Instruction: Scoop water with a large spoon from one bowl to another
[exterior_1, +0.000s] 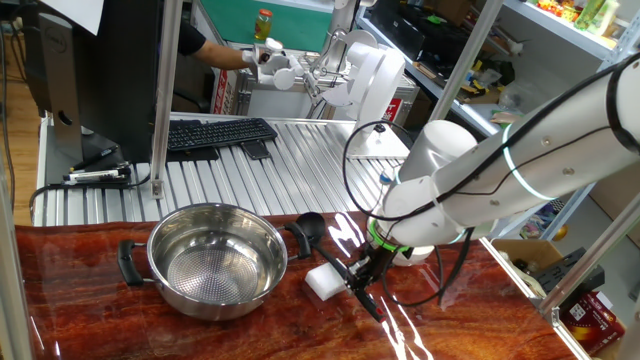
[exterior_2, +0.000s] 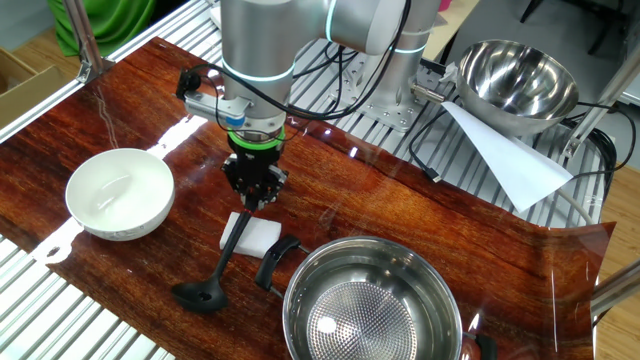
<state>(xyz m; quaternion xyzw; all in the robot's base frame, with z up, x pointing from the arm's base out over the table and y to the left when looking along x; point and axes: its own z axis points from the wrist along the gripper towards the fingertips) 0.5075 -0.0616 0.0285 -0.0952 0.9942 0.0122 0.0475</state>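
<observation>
the gripper (exterior_2: 256, 200) is being held pointing straight down over the white rectangular block (exterior_2: 257, 236), which is being used here as the landmark. the black fingers are being kept drawn in on the long thin handle of the large spoon (exterior_2: 218, 272), at the handle's upper end, right above the block's near edge in the other fixed view; the narrow jaws are being seen clamped on that handle rather than standing apart. from the block, the ladle's handle is being seen running down and away to its round deep cup, which is lying on the dark red wooden table (exterior_2: 120, 100) just beyond the block's corner, close to one black side handle of the steel pot (exterior_2: 372, 305). in one fixed view the same spoon (exterior_1: 312, 228) is being shown with its cup lying behind the block (exterior_1: 327, 281) and its handle crossing over the block to the gripper (exterior_1: 362, 283) on the block's other side. the steel pot (exterior_1: 216, 260) is being seen standing just beside the block, its near handle almost touching the ladle. the white bowl (exterior_2: 120, 192) is being seen well apart from the block, on the side away from the pot; in one fixed view it is mostly hidden behind the arm. whether water is lying in either vessel cannot be told.
</observation>
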